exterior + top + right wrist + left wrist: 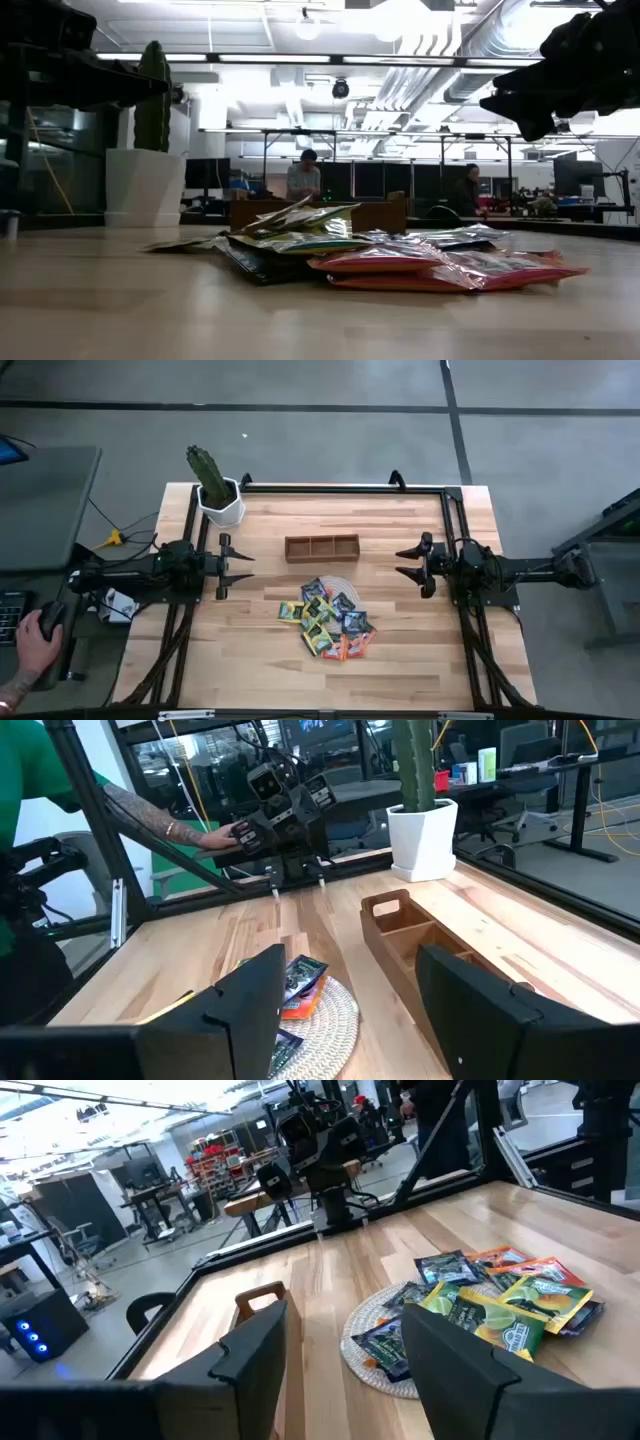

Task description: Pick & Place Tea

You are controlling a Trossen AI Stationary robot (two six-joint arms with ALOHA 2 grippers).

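Left gripper [240, 567] hangs spread open and empty. The tea [328, 617] sits heaped ahead of it, well apart, probably half on the round mat [338, 582]. Beside the heap, the wooden tray [321, 547], then further out the right gripper [404, 563], also open.

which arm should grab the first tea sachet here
Marginally the right, though it is close. Both grippers, left and right, are open. The tea pile spills toward the right side, so its orange sachets lie nearer that arm.
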